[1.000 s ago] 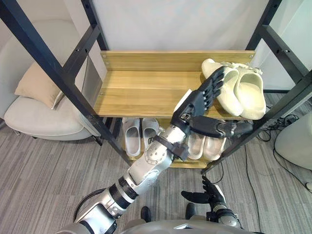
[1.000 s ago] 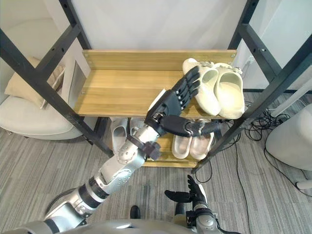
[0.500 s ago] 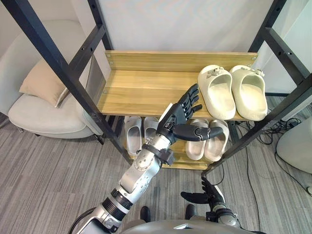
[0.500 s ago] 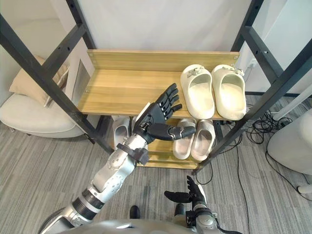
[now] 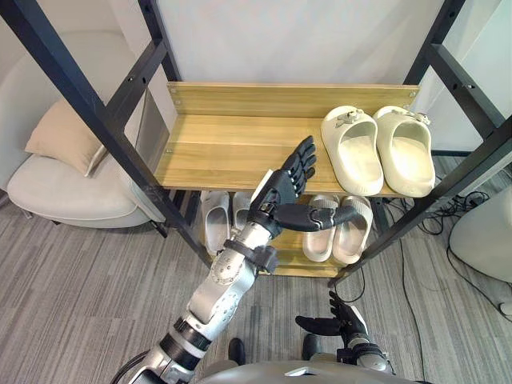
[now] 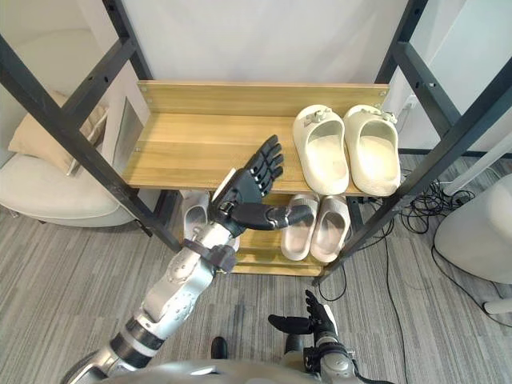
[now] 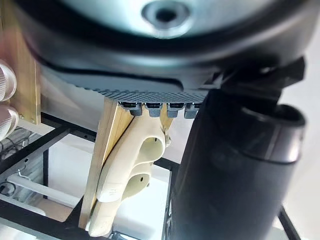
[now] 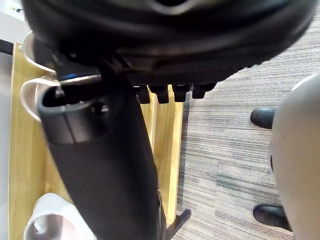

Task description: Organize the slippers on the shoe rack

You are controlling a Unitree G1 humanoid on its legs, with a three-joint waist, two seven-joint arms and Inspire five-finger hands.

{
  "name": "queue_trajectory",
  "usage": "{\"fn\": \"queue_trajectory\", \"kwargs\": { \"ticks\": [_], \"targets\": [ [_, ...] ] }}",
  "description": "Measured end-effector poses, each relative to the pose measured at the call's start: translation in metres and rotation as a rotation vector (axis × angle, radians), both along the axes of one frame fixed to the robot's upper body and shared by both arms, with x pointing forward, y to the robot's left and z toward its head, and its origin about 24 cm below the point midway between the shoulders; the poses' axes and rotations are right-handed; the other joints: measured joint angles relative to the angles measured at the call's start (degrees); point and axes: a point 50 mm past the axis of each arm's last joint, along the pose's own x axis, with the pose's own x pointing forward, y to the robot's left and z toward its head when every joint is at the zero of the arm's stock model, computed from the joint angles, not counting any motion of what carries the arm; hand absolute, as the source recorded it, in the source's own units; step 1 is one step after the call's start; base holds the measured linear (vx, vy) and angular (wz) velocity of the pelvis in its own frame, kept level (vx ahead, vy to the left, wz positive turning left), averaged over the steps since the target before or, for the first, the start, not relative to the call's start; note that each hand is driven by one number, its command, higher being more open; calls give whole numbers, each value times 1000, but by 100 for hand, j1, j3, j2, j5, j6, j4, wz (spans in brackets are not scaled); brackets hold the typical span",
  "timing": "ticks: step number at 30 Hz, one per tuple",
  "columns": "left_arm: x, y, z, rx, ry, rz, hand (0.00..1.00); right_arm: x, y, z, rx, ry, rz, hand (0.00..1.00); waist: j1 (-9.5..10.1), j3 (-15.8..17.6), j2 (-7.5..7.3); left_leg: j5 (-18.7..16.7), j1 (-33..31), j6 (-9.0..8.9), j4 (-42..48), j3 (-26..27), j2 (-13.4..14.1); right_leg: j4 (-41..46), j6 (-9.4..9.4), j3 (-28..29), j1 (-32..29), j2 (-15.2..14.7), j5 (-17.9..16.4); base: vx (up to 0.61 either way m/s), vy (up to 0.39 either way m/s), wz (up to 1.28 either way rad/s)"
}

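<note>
1. A second ago my left hand [image 5: 278,190] lay against the cream slippers [image 5: 354,154]; now it is off them and back near the front edge of the top shelf [image 5: 232,144], with clear wood between us
2. The two cream slippers rest side by side at the right end of that shelf, toes towards the wall, soles flat, about touching each other
3. I take that to mean this pair is placed and squared up, so my part with them looks finished
4. My left arm reaches up and forward from the lower left, wrist bent so the palm faces the right end of the rack
5. The fingers are straight and slightly fanned, the thumb sticks out sideways towards the right post, and the hand holds nothing
6. In the left wrist view the cream slippers show beyond my fingertips, well apart from them
7. On the lower shelf [image 5: 300,266] a pale grey pair [image 5: 218,224] sits on the left and another light pair [image 5: 336,234] on the right, both already lined up
8. My right hand [image 5: 330,323] hangs low at my side, fingers loose and empty
</note>
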Motion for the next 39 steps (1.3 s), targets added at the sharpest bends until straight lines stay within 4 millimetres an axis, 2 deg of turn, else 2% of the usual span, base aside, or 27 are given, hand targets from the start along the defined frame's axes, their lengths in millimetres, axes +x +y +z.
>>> {"fn": "queue_trajectory", "kwargs": {
  "ticks": [3, 4, 5, 9, 12, 13, 14, 15, 19, 23, 27, 28, 30, 31, 35, 39],
  "targets": [
    [-20, -6, 2, -133, 48, -131, 100, 0, 0, 0, -9, 2, 26, 100, 74, -1, 2, -6, 4, 1, 10, -45, -12, 2, 8, -57, 48, -12, -10, 0, 3, 10],
    [-30, -15, -1, -185, 87, -223, 100, -1, -1, 0, -10, 7, 42, 100, 121, -4, 4, -12, 26, 5, 19, -75, -20, 2, 12, -87, 94, -20, -22, -4, 6, 10],
    [-31, -16, -2, -192, 93, -234, 100, -1, -1, 0, -11, 7, 46, 100, 126, -6, 5, -14, 29, 6, 20, -78, -21, 2, 13, -89, 99, -21, -25, -8, 8, 8],
    [-55, -29, -28, -219, 241, -379, 100, -1, 0, 0, -21, 7, 79, 100, 142, -50, 64, -9, 122, 14, 25, -176, -35, 2, 7, -201, 239, -24, -67, -11, 3, 11],
    [-69, -28, -72, -136, 409, -399, 100, -1, 0, 0, -31, 9, 111, 100, 143, -124, 140, 5, 161, 3, 14, -278, -30, -3, 1, -299, 299, -10, -113, -31, -2, 14],
    [-70, -28, -73, -134, 412, -398, 100, -1, 0, 0, -31, 9, 111, 100, 143, -125, 141, 6, 161, 3, 13, -279, -29, -4, 1, -300, 299, -10, -114, -27, -8, 15],
    [-75, -24, -94, -67, 492, -391, 100, -1, 0, 0, -31, 8, 115, 100, 143, -137, 157, 23, 145, -4, 8, -334, -18, -12, -1, -362, 311, 1, -127, -13, -11, 13],
    [-79, -20, -104, -26, 529, -388, 100, -1, 1, 0, -31, 9, 119, 100, 153, -137, 157, 29, 144, -12, 2, -348, -9, -16, -3, -377, 316, 10, -132, -5, -12, 13],
    [-91, -11, -120, 84, 550, -396, 100, -1, 2, -1, -29, 10, 127, 100, 162, -153, 116, 24, 145, -21, 0, -348, 0, -17, -3, -380, 315, 19, -139, 9, 1, 0],
    [-92, -4, -135, 201, 549, -381, 100, -2, 4, -1, -29, 14, 138, 100, 160, -182, 23, 18, 147, -26, 0, -343, -2, -17, 1, -378, 316, 17, -141, 0, 0, 0],
    [-92, 23, -167, 396, 613, -256, 100, -2, 7, -1, -22, 15, 136, 100, 158, -195, -58, 12, 186, -26, 0, -310, -2, -19, 4, -345, 334, 15, -137, -2, 11, -4],
    [-92, 38, -182, 466, 666, -164, 100, -3, 7, -2, -20, 17, 133, 100, 159, -188, -69, 5, 221, -25, 0, -295, 0, -21, 5, -330, 365, 17, -137, -17, 15, -6],
    [-92, 53, -192, 521, 715, -78, 100, -3, 7, -2, -18, 18, 132, 100, 161, -175, -88, -2, 253, -29, 0, -277, 5, -22, 4, -311, 390, 24, -137, -19, 12, -7],
    [-93, 68, -199, 604, 736, -6, 100, -3, 8, -2, -15, 18, 128, 100, 178, -167, -102, -28, 277, -51, 0, -227, 14, -23, 3, -277, 395, 35, -138, -22, 15, -13],
    [-96, 102, -209, 835, 757, 159, 100, -5, 10, -4, -11, 28, 109, 100, 248, -126, -157, -68, 292, -82, 2, -189, 23, -23, 0, -236, 389, 55, -145, -5, 7, -6],
    [-103, 120, -218, 923, 816, 281, 100, -5, 12, -4, -10, 28, 96, 100, 281, -99, -204, -94, 292, -72, 5, -145, 34, -21, -8, -184, 362, 69, -155, 28, 7, -7]
  ]
}}
